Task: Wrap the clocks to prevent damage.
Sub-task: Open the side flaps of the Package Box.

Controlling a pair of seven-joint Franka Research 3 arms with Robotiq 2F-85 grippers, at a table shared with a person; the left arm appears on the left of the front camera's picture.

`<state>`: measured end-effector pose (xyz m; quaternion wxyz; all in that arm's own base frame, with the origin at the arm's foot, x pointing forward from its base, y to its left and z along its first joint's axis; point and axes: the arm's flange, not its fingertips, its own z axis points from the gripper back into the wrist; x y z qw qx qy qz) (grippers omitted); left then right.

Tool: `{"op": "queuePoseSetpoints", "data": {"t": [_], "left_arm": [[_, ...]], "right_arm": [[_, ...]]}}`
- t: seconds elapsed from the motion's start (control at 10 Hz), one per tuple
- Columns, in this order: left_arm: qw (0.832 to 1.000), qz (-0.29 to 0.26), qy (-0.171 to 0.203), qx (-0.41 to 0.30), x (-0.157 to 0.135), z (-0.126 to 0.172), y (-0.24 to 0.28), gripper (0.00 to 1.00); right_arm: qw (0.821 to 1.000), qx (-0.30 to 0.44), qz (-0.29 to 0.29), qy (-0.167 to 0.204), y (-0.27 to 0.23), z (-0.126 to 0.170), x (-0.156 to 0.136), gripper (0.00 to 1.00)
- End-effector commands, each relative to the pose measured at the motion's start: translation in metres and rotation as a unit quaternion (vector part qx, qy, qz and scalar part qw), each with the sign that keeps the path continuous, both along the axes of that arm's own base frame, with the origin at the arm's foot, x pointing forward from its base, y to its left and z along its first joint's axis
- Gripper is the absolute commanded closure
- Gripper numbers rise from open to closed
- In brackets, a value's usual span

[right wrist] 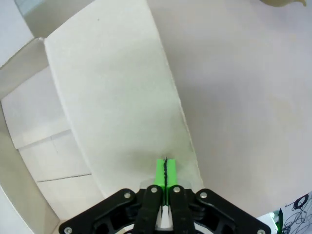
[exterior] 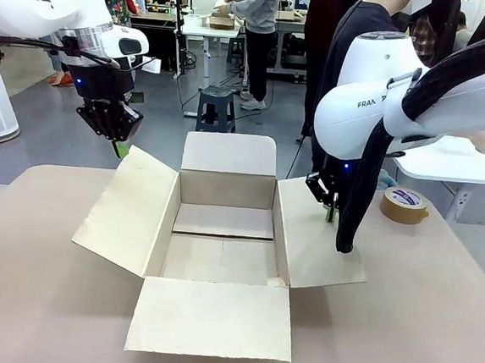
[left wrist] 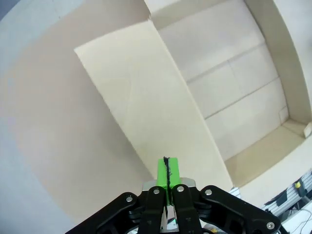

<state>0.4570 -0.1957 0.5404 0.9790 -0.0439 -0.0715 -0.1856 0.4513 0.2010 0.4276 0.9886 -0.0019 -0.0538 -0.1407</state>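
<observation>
Open brown cardboard carton (exterior: 129, 214) sits mid-table; left gripper (exterior: 120, 147) above its left flap, right gripper (exterior: 332, 211) seemingly above the right, both jaws pressed together, empty.

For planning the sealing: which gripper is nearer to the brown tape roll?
Right. The right gripper hangs over the carton's right flap, the one toward the tape roll; the left gripper is over the left flap.

Brown cardboard carton (exterior: 129, 210) sits mid-table (exterior: 28, 299), open top up, all 4 flaps folded outward, bottom seams visible inside. Roll of brown tape (exterior: 404, 205) lies flat on the table, right of the carton & well apart from it. Bkgd: dark stool (exterior: 217, 107) on grey floor beyond the far flap, white side table (exterior: 457, 162) at right.
</observation>
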Motion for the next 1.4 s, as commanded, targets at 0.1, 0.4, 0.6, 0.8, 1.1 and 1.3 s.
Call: {"op": "queuePoseSetpoints", "data": {"t": [0.1,0.4,0.6,0.8,1.1,1.3], "left_arm": [[0.999,0.037,-0.013,0.0,0.007,-0.027,-0.006,0.99],[0.998,0.069,-0.001,0.001,0.02,-0.059,0.0,0.99],[0.996,0.089,0.009,0.021,0.026,-0.075,0.011,0.99],[0.993,0.107,0.019,0.038,0.031,-0.09,0.024,0.99],[0.992,0.119,0.025,0.024,0.039,-0.108,0.036,0.99],[0.993,0.116,0.03,-0.01,0.04,-0.123,0.043,0.99]], "right_arm": [[1.0,-0.001,-0.014,0.0,-0.002,-0.014,0.01,0.99],[1.0,0.006,-0.017,0.002,-0.008,-0.021,0.012,0.99],[1.0,0.011,-0.015,0.004,-0.011,-0.025,0.012,0.99],[1.0,0.007,-0.017,0.008,-0.015,-0.028,0.013,0.99],[1.0,0.012,-0.012,0.015,-0.016,-0.033,0.014,0.99],[0.999,0.027,-0.007,0.02,-0.019,-0.041,0.018,0.99]]}}
